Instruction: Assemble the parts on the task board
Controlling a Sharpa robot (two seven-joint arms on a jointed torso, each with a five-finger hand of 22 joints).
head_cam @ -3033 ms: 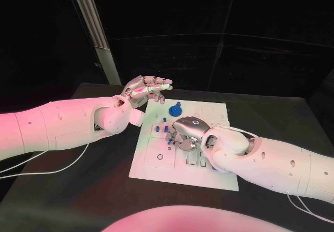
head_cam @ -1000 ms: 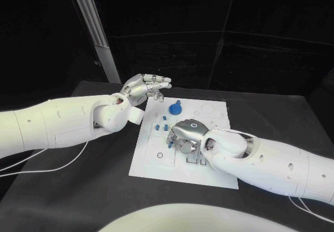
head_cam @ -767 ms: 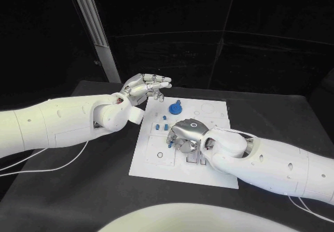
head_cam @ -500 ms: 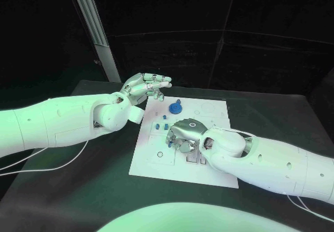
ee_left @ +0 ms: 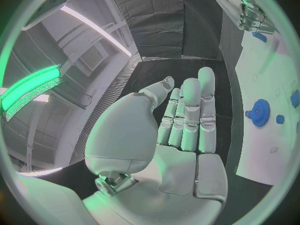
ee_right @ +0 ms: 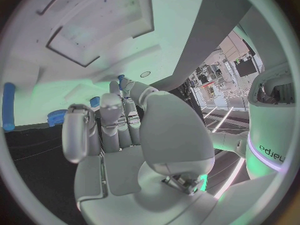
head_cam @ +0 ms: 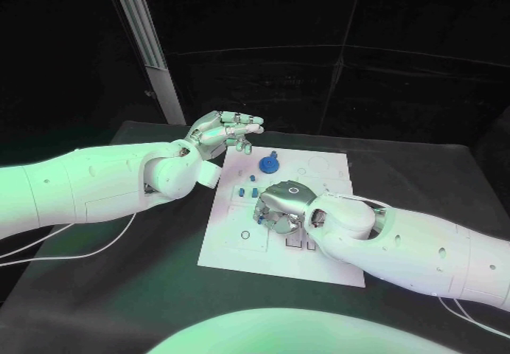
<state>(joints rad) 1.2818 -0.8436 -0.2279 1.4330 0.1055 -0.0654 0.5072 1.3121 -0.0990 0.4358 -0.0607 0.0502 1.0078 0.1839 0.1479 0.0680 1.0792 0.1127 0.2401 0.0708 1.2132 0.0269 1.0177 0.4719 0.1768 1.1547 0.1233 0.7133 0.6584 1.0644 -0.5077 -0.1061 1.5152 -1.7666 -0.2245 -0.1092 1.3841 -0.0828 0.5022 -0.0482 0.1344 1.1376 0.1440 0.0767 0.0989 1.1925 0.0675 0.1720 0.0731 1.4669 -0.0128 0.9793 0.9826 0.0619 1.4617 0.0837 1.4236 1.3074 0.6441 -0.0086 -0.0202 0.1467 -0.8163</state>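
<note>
A black table (head_cam: 127, 280) carries a white task board (head_cam: 239, 254) at its middle, seen from above by the head camera. Two white robot arms reach in, one from each side.

The left hand (head_cam: 221, 133) is raised above the table's far left part, just beyond the board's far left corner. Its fingers are gently curled and apart, and nothing lies in the palm — the left wrist view shows the open palm with the fingers straight and side by side.

The right hand (head_cam: 285, 205) is set palm-down over the middle of the board, fingers curled toward the surface. Whether the fingertips pinch a part cannot be told from above. In the right wrist view the fingers (ee_right: 112, 120) bend toward the board with the thumb drawn across them, and a small blue tip (ee_right: 121, 78) shows beside the fingertips; whether it is held is unclear.

A blue gear-shaped part (head_cam: 268, 163) stands on the far portion of the board, near the left hand but apart from it. Several small blue parts (head_cam: 247, 192) lie between the gear and the right hand, just beside the right hand's fingers.
</note>
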